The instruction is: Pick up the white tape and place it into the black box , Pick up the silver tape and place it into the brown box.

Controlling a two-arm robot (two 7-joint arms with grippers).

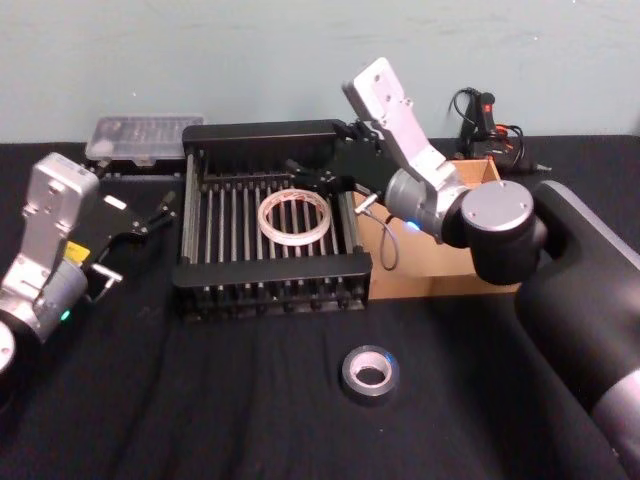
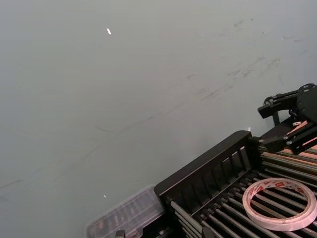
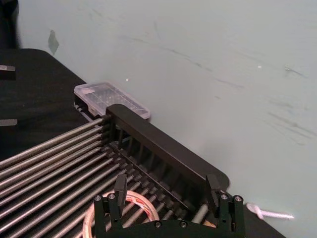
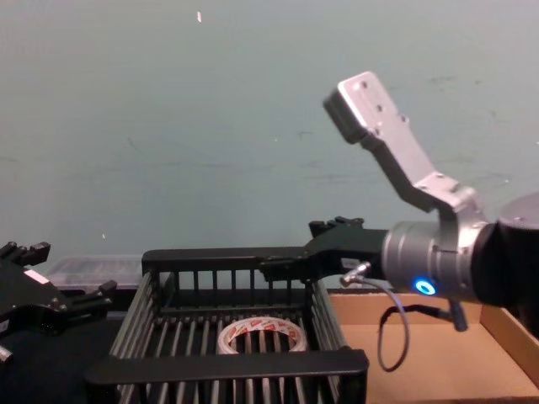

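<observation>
I work at what looks like a lab bench: a table [image 1: 200,400] draped in black cloth against a scuffed pale blue-green wall [image 1: 250,60], with a clear plastic parts case [image 1: 143,138] and cabled gear [image 1: 488,125] at the back edge.

Right arm [image 1: 480,215]: silver-grey links, dark round joint cap, blue indicator light, thin grey cable loop. Left arm [image 1: 45,255]: silver, yellow label, green light.
</observation>
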